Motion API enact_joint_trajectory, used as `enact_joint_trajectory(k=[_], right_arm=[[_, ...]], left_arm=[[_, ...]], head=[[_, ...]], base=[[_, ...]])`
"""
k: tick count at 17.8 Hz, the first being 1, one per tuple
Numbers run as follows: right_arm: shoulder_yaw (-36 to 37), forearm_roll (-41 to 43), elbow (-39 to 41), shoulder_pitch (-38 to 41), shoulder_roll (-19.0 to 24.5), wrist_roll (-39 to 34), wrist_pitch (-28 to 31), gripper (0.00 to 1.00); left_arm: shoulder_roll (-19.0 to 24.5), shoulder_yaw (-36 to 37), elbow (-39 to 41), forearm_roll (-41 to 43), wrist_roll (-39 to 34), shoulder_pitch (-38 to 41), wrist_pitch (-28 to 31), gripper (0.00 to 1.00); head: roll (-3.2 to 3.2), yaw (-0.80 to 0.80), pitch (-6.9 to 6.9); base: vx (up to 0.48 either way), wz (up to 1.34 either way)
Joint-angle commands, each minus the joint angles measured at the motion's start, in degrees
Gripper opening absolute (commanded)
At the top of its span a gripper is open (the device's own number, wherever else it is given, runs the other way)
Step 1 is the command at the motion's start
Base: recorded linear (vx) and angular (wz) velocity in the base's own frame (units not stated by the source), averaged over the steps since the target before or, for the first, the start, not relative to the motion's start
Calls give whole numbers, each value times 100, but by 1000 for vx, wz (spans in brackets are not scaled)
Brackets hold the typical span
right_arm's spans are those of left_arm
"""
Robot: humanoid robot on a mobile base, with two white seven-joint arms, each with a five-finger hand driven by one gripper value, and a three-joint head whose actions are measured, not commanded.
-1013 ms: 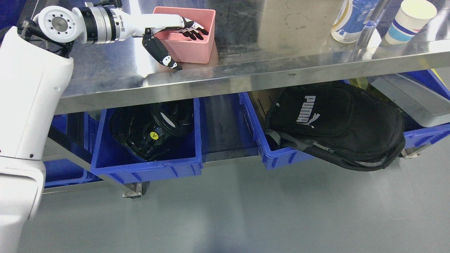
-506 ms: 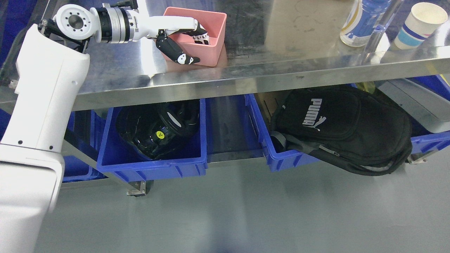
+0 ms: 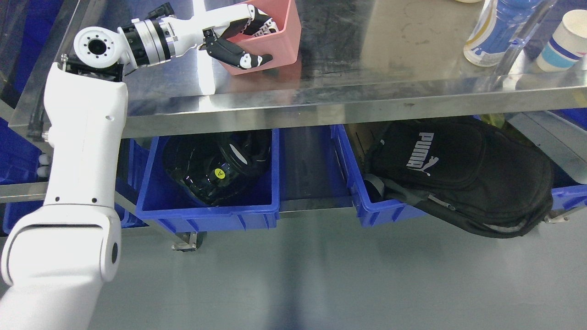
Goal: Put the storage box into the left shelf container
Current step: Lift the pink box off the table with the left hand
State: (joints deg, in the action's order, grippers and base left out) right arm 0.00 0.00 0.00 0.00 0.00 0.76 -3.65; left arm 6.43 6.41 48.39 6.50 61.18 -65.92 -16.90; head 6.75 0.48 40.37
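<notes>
A pink storage box [image 3: 280, 41] is tilted on the steel tabletop [image 3: 348, 68] near its left end. My left hand [image 3: 247, 39] is shut on the box's near-left wall, fingers curled inside over the rim and thumb pressed on the outside. Under the table on the left stands a blue shelf container [image 3: 206, 215] with black objects [image 3: 215, 167] lying in it. The right arm does not show.
A second blue container [image 3: 376, 213] under the table holds a black backpack [image 3: 463, 174] that hangs over its rim. A bottle [image 3: 490, 32] and a paper cup [image 3: 562, 43] stand at the table's right end. Grey floor lies in front.
The whole picture has shifted right and down, so the camera moved. My left hand has closed on the box wall, and the box now tips up off the table.
</notes>
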Motion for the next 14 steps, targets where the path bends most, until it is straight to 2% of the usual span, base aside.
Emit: enact_joint_trajectory(k=[1,4,6,8,11,14], right_arm=[[17,9,100,-35,-100,-6,-4,100],[17,9,100,-35,-100,-6,-4,100],[17,9,100,-35,-100,3,-4,100],[17,9,100,-35,-100,3,-4,100],[17,9,100,-35,-100,3,-4,100],[17,9,100,-35,-100,3,-4,100]], left_arm=[[-543,-1697,65,-1385,-1051,334,-514,3],[-543,-1179,284,-2491,-2220,501,-875,5],[-543,-950,477,-2758,-2819,633,-1068,5],[-543,-748,627,-2960,-3137,791,-1139,5],[-543,-405,960,-3356,-3226,1186,-1192,4],[-543,60,1556,-3375,-3523,1546,-1552,4]], head=[[0,0,0],[0,0,0],[0,0,0],[0,0,0],[0,0,0],[0,0,0]], base=[[20,39],[15,16],[0,0],[0,0],[-1,-7],[0,0]])
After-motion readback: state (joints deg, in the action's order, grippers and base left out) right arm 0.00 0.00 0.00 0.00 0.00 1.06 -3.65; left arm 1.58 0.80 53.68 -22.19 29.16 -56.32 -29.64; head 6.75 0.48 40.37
